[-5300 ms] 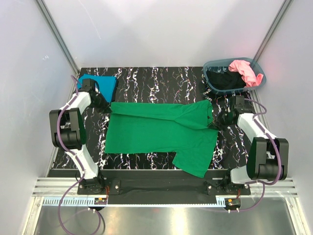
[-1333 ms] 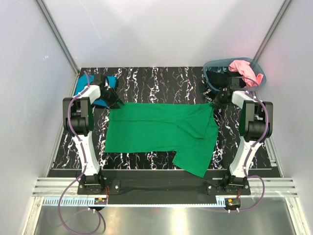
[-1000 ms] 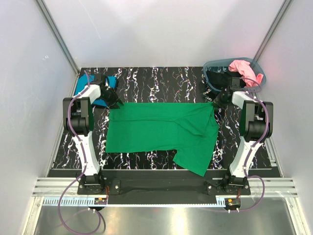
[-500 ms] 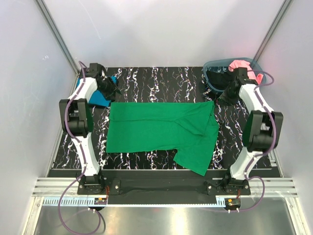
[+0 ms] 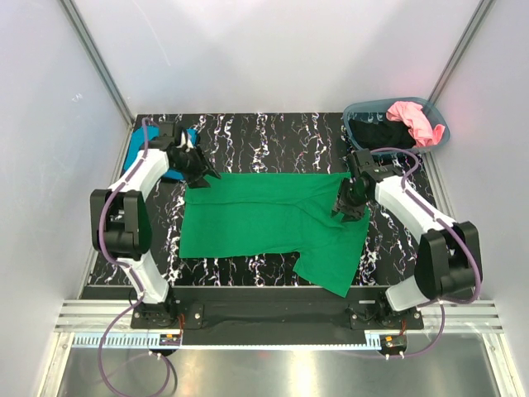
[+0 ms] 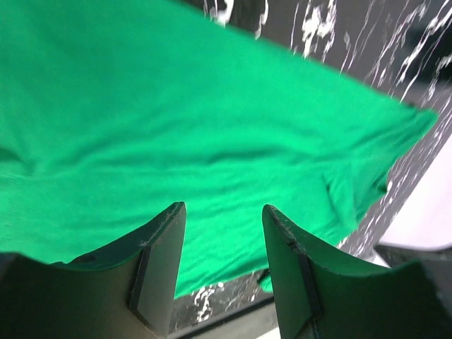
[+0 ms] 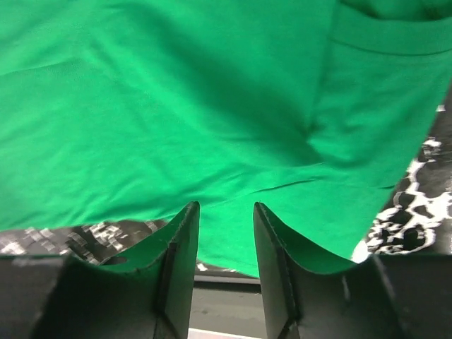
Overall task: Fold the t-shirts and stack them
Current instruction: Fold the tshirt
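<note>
A bright green t-shirt (image 5: 264, 222) lies on the black marbled table (image 5: 273, 136), its far side folded over and one sleeve pointing toward the near edge. My left gripper (image 5: 203, 175) hovers over the shirt's far left corner, open and holding nothing. In the left wrist view the empty gripper (image 6: 222, 236) has the green cloth (image 6: 198, 134) below it. My right gripper (image 5: 348, 207) hangs open above the shirt's right side. The right wrist view shows the gripper (image 7: 226, 236) with only green cloth (image 7: 176, 99) beneath. A folded teal t-shirt (image 5: 136, 151) sits at the back left, half hidden by my left arm.
A grey-blue oval basket (image 5: 357, 110) stands at the back right corner, holding a pink t-shirt (image 5: 411, 118) and a black t-shirt (image 5: 378, 134). White walls close in on three sides. The table's near edge runs along a black rail (image 5: 264, 310).
Both grippers have opened and left the green shirt's far edge, rising back and then swinging inward over the shirt. The shirt lies still and flat.
</note>
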Controlling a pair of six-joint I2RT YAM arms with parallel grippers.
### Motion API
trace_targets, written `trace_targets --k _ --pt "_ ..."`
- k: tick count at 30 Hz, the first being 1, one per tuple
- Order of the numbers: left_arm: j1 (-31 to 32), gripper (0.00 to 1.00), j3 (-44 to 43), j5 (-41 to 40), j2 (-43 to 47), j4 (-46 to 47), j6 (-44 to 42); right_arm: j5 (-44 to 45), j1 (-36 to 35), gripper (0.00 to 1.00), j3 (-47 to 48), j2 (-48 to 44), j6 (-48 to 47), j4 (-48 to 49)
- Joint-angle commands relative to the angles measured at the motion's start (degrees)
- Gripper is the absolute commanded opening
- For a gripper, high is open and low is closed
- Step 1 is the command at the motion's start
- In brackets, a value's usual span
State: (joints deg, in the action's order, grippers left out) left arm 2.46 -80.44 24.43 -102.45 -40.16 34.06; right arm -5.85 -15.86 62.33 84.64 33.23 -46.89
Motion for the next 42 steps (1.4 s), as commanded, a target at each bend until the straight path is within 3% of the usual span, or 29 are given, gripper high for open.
trace_targets --k 1,6,14,23,32,42 --pt "1.7 0.53 1.9 4.0 3.1 2.3 -1.0 4.4 -0.6 0.46 0.7 1.5 -2.2 0.7" --pt "3.7 0.53 6.0 5.4 4.4 4.9 0.9 3.3 -0.8 0.51 -1.9 3.0 -1.7 3.1" --pt "5.1 0.52 5.2 5.5 3.3 4.7 1.0 4.8 -2.2 0.56 -2.1 6.6 -4.7 5.6" --pt "5.1 0.52 3.6 6.2 1.0 4.5 0.7 11.0 -5.4 0.55 1.5 10.5 -5.5 3.3" --pt "5.1 0.52 2.2 6.7 -0.6 3.8 0.0 14.2 -6.7 0.46 3.8 12.7 -4.5 2.7" --pt "5.1 0.51 1.9 7.0 -1.0 3.7 -0.3 17.4 -8.6 0.48 8.8 16.3 -8.7 1.6"
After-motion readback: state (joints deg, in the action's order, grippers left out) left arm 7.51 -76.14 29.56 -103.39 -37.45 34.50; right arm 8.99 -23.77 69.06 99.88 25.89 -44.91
